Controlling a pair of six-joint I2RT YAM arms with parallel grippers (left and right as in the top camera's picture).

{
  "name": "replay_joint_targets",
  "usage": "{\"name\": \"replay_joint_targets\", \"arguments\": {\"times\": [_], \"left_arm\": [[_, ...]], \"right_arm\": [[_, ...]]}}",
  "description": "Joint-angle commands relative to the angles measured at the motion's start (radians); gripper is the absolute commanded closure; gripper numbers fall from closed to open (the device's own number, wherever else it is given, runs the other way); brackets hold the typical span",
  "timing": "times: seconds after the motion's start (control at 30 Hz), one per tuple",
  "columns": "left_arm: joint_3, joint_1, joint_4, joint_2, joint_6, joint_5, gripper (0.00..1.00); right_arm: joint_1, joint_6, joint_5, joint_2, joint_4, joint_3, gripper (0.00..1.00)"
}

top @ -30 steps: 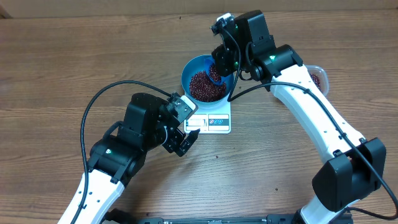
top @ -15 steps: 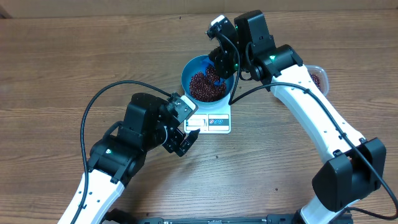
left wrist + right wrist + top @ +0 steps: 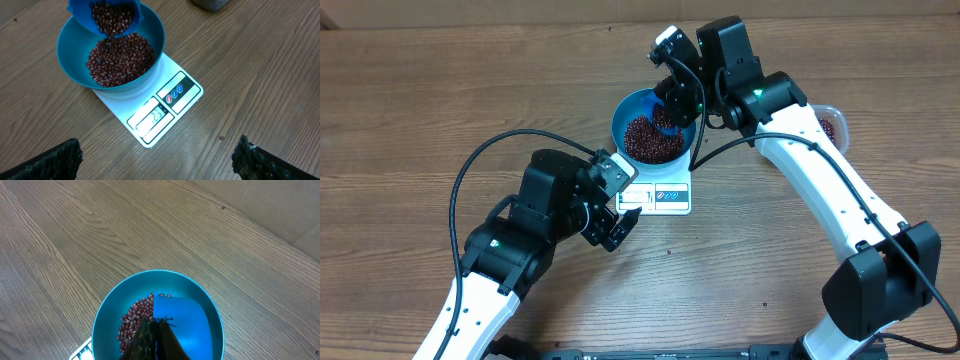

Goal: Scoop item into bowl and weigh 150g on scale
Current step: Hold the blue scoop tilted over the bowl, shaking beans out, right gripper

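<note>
The blue bowl [image 3: 617, 122] stands on the white scale [image 3: 667, 197], with red-brown beans [image 3: 642, 138] heaped inside. My right gripper [image 3: 673, 103] is shut on a small blue scoop [image 3: 665, 120], tipped over the bowl's far right side. In the left wrist view the scoop [image 3: 107, 15] spills beans [image 3: 120, 57] into the bowl [image 3: 64, 50], and the scale [image 3: 167, 105] shows a lit display. The right wrist view looks down on the scoop [image 3: 182, 322], beans [image 3: 134, 322] and bowl [image 3: 100, 325]. My left gripper [image 3: 616, 228] hangs open near the scale's front left, holding nothing.
A clear tub [image 3: 830, 124] holding more beans sits to the right, partly hidden behind my right arm. A stray bean [image 3: 220, 138] lies on the wooden table near the scale's corner. Black cables loop beside both arms.
My right wrist has rolled a little further and shifted slightly left, tipping the scoop more over the bowl. The left arm has not moved.
</note>
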Motion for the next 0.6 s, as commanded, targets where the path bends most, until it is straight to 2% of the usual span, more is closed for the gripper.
{"name": "replay_joint_targets", "arguments": {"times": [0.0, 0.57], "left_arm": [[-0.005, 0.004, 0.0, -0.011, 0.008, 0.015, 0.01], [-0.005, 0.004, 0.0, -0.011, 0.008, 0.015, 0.0]], "right_arm": [[0.005, -0.011, -0.009, -0.008, 0.005, 0.033, 0.96], [0.005, -0.057, -0.008, -0.008, 0.007, 0.033, 0.96]]}}
